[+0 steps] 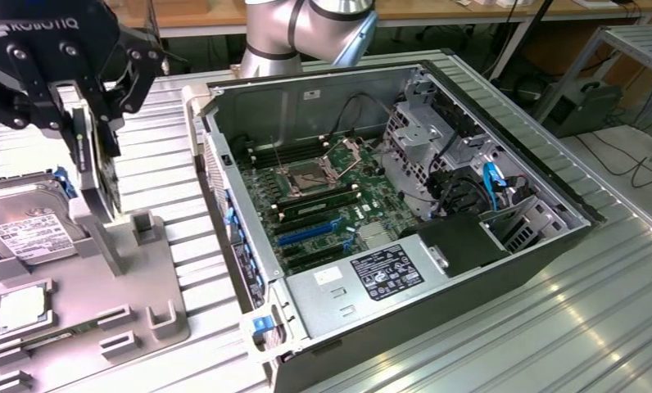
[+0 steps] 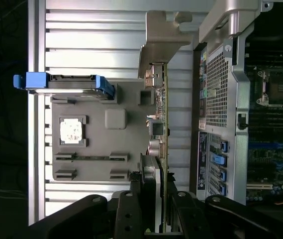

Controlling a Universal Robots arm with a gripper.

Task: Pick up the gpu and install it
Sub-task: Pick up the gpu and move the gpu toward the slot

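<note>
gpu (image 1: 107, 172) upright, edge-on, clamped between the jaws of the gripper (image 1: 91, 123), over the grey moulded fixture (image 1: 140, 311). White lettering on the black gripper body reads "ROBOTIQ". Wrist view: thin green board edge, bent silver end bracket. Hard drive (image 1: 25, 229) lies on the fixture, white label, print not legible; square silver processor chip (image 1: 22, 307) sits in a recess. Open computer case (image 1: 545, 196), sheet metal with a perforated wall, stands beside the fixture on the ribbed metal counter (image 1: 588, 327). A bare strip of counter separates gpu and case wall.

Gpu (image 1: 102, 172) upright, edge-on, gripped
</note>
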